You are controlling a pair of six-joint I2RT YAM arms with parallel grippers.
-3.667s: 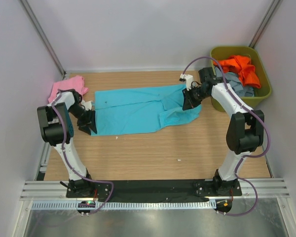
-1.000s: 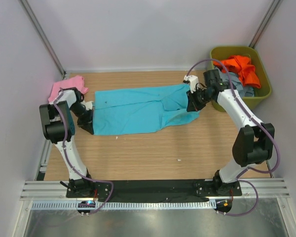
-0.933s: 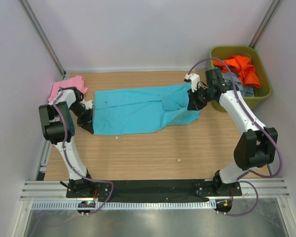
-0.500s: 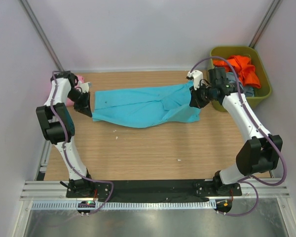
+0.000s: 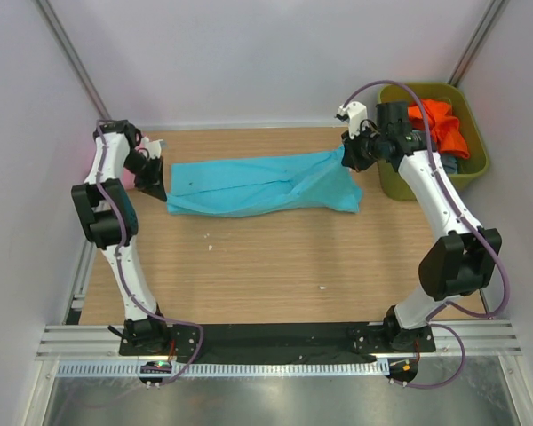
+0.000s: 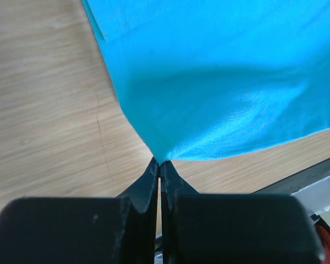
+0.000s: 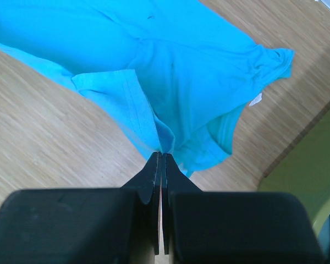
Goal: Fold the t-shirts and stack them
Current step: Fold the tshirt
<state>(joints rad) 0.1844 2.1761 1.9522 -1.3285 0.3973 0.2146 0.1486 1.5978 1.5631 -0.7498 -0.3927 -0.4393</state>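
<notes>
- Bases of both arms sit bolted to a black rail (image 5: pixel 275 335) at the near edge of the wooden table (image 5: pixel 275 266).
- The left arm (image 5: pixel 115 257) climbs the table's left side and reaches far back, wrist tipped down toward the wood.
- The right arm (image 5: pixel 444 231) stretches just as far up the right side, its elbow pushed outward.
- The left gripper (image 6: pixel 160 163) is pinched tight on a corner of the turquoise t-shirt (image 5: pixel 258 182).
- The right gripper (image 7: pixel 163 154) is clamped the same way on a fold at the shirt's other end.
- The shirt runs as a long, creased band between the two grippers, across the far half of the table.
- An olive-green bin (image 5: pixel 480 161) stands in the far right corner, holding an orange t-shirt (image 5: pixel 437 124) and a grey-blue t-shirt (image 5: pixel 450 166).
- White walls (image 5: pixel 249 53) enclose the table, with slanted metal struts (image 5: pixel 75 67) in the far corners.
</notes>
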